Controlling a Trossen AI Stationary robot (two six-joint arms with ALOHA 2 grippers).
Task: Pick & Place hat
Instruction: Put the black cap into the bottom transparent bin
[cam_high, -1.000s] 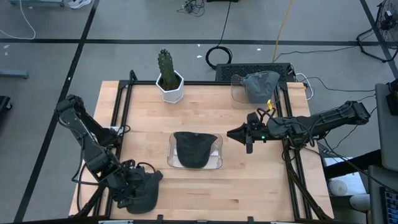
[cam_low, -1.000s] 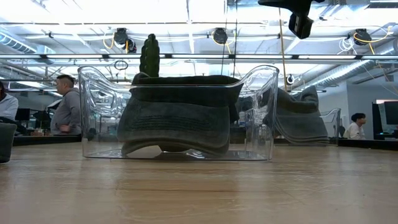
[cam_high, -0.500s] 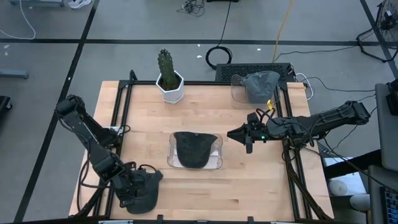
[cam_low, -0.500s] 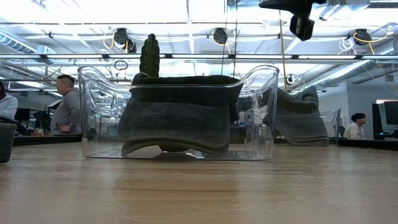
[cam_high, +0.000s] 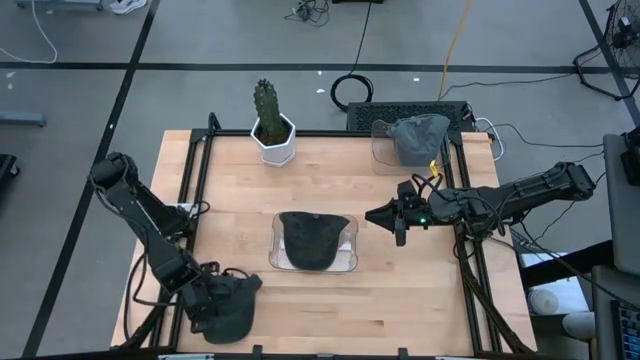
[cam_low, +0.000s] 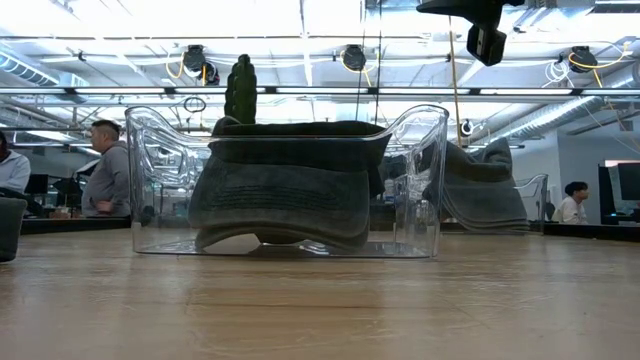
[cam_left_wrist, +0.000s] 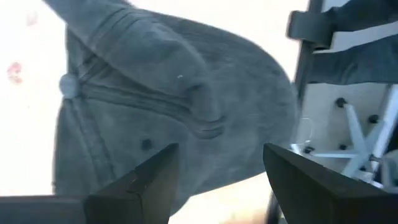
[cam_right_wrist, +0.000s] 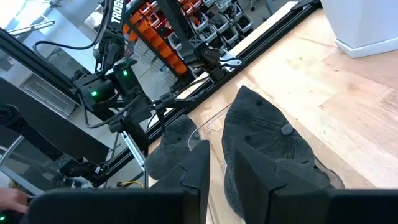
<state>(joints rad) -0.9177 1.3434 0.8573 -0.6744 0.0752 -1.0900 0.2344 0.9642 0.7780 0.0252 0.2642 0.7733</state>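
pale wooden table (cam_high: 400, 300) in a bright workshop, left gripper (cam_high: 215, 305) fingers apart over a hat (cam_high: 232, 312), right gripper (cam_high: 375, 214) fingers nearly closed.

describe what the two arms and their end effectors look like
Both arms are dark, jointed tubes with black cables trailing. The left end effector has two flat, dark, angular fingers. The right end effector is black, with a small green light and a yellow tag behind it.
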